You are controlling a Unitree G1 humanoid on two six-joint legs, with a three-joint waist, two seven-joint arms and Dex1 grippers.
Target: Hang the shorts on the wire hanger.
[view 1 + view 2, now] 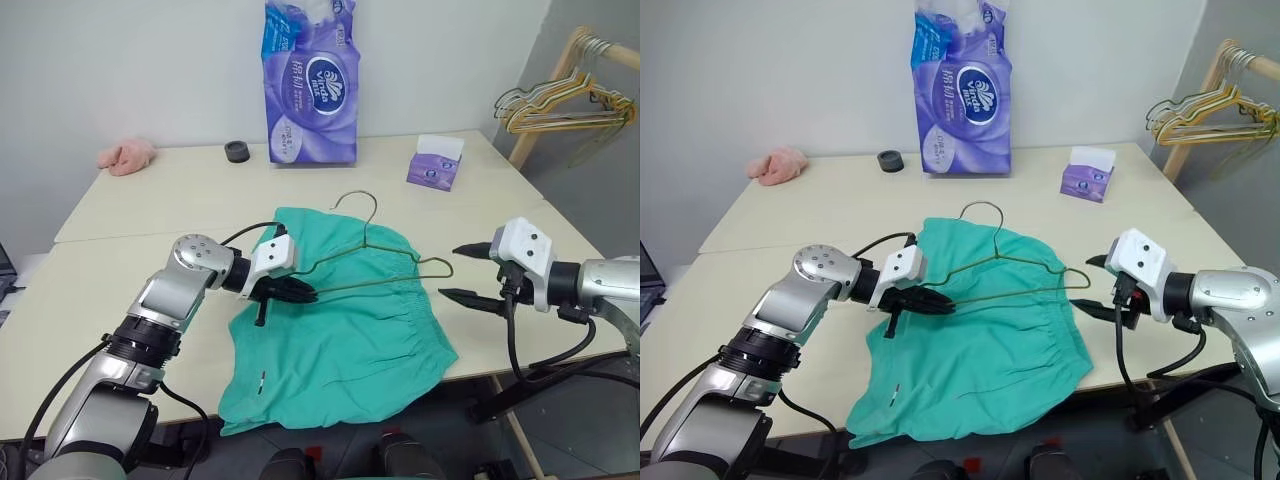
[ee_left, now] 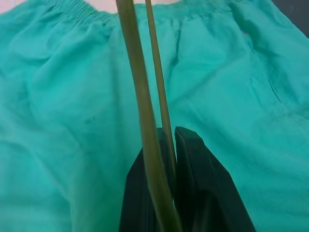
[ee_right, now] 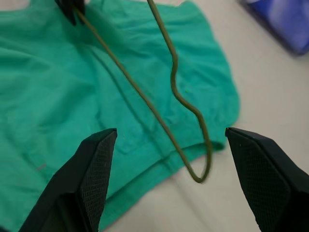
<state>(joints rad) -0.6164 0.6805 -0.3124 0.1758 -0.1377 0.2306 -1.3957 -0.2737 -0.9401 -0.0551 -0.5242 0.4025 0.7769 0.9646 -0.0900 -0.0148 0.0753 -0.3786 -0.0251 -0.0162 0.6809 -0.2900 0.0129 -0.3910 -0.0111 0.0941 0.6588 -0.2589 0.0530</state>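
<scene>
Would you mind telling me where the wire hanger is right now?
In the head views the wire hanger is held over the shorts mid-table, one end pinched in the left gripper.

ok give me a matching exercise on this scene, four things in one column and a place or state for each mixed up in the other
Things:
1. wire hanger
2. shorts
3. right gripper
4. pink cloth

Places or states:
A. open, beside the hanger's free end
B. spread flat at the table's near edge
C. clamped at one end in the shut left gripper
D. far corner of the table, on the robot's left

Pairs: 1-C, 2-B, 3-A, 4-D
</scene>
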